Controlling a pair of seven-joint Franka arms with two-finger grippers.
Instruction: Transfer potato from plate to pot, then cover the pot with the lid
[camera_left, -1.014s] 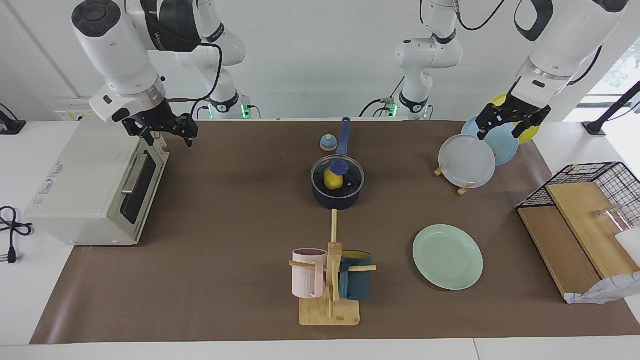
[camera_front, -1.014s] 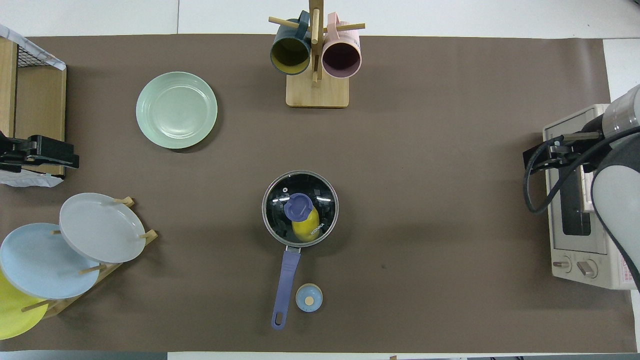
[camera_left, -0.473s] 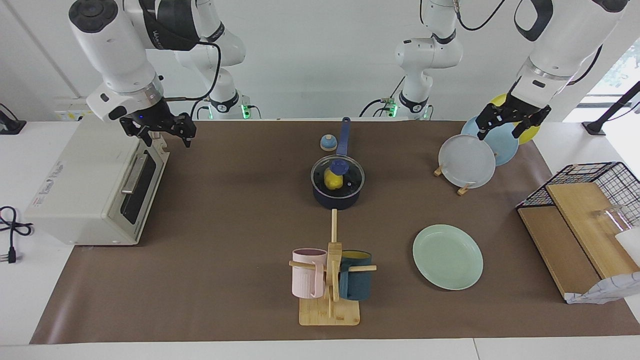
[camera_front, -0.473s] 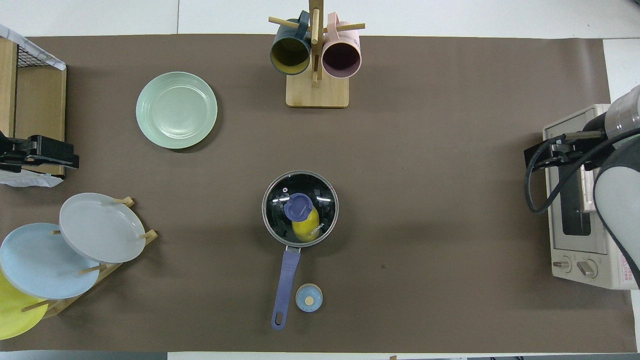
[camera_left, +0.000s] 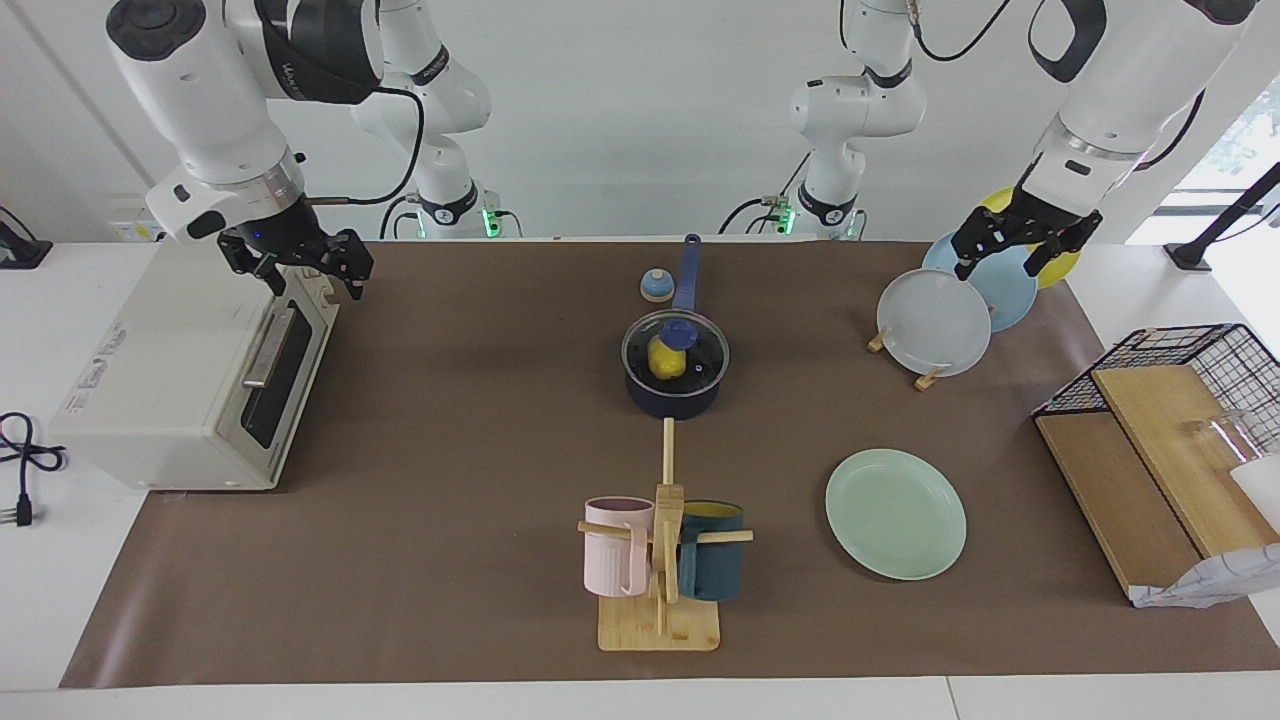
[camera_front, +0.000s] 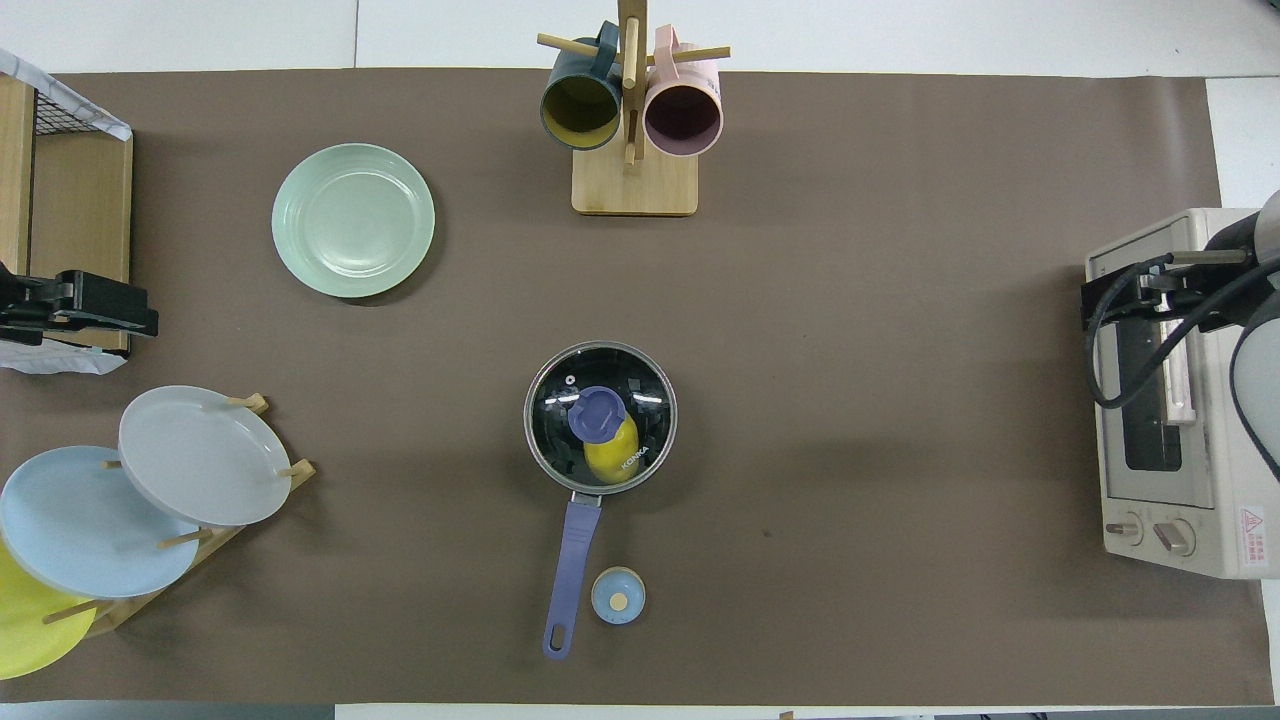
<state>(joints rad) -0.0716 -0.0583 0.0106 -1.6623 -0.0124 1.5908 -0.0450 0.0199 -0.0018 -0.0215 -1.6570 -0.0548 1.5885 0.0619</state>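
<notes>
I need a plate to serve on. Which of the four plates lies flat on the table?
The mint-green plate, beside the mug stand. The grey, blue and yellow ones stand upright in the rack.

The potato (camera_front: 611, 455) is bright yellow under the lid (camera_front: 600, 417) of clear glass with a blue knob; the pot (camera_left: 673, 398) is dark navy with a blue handle; the plate (camera_left: 896, 513) is pale mint green, on a brown mat (camera_left: 450, 400)

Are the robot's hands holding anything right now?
No. The left gripper is open over the plate rack, the right gripper open over the toaster oven. Both hold nothing.
</notes>
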